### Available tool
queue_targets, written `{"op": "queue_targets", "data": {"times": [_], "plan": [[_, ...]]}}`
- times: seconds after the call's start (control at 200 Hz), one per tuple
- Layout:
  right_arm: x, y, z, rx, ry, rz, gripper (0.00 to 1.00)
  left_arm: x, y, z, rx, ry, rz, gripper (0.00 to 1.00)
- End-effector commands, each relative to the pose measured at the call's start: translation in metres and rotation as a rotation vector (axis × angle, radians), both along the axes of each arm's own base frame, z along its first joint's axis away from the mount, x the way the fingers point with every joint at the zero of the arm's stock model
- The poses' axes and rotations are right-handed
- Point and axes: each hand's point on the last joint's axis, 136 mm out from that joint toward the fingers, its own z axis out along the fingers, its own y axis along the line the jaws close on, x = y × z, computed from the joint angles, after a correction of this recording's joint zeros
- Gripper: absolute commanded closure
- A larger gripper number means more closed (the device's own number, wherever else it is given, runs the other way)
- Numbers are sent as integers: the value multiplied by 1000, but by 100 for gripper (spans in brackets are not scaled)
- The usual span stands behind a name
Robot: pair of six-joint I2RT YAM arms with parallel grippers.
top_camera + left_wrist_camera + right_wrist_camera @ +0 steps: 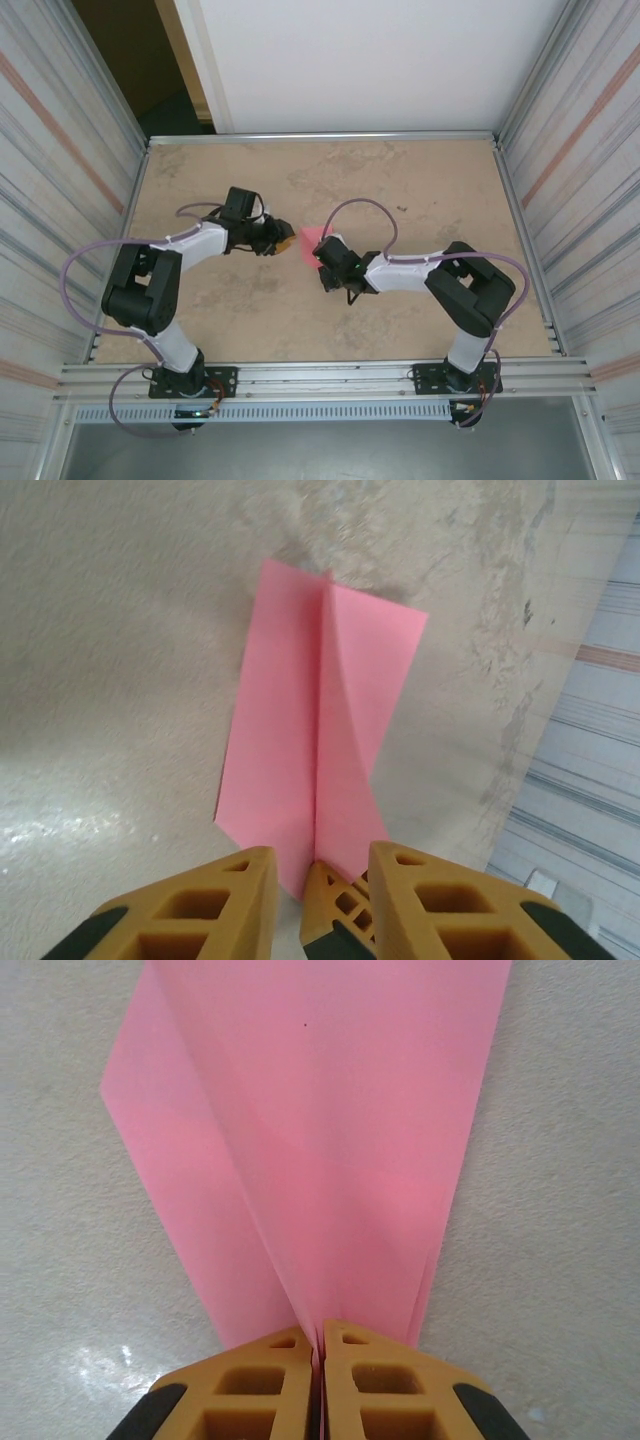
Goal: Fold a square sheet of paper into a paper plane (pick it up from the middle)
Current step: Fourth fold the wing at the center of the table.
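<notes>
The pink square sheet of paper (312, 238) is folded into a pointed wedge with a lengthwise crease, like a paper plane. It lies mid-table between both arms. My right gripper (320, 1345) is shut on the raised middle fold near the narrow end, and the paper (320, 1140) fans out ahead of it. My left gripper (322, 852) faces the same end from the left with its jaws apart. The paper's (320, 710) tip and one of the right gripper's fingertips (335, 905) show beyond the gap between its fingers. In the top view the left gripper (285, 241) and right gripper (322, 250) nearly meet.
The tan tabletop (400, 180) is bare around the paper. Striped walls (60, 150) close in the left and right sides, and a rail (320, 378) runs along the near edge by the arm bases.
</notes>
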Motion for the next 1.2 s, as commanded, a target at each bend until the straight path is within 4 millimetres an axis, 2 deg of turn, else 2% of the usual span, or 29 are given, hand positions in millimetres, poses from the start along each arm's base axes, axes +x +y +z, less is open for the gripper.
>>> {"op": "queue_targets", "data": {"times": [0.0,0.286,0.551,0.712,1.198], "plan": [[-15,6,-6,98,95,65,90,0,-4,11,-68,-59,17,67],[-19,8,-1,321,208,107,91,-17,-32,6,-159,-108,-60,62],[-17,2,3,433,268,115,91,-21,-56,-2,-166,-145,-149,60],[-15,-1,4,465,288,116,91,-24,-61,-14,-149,-126,-171,59],[-10,-4,1,506,324,95,90,-25,-68,-27,-55,-90,-213,59]]}}
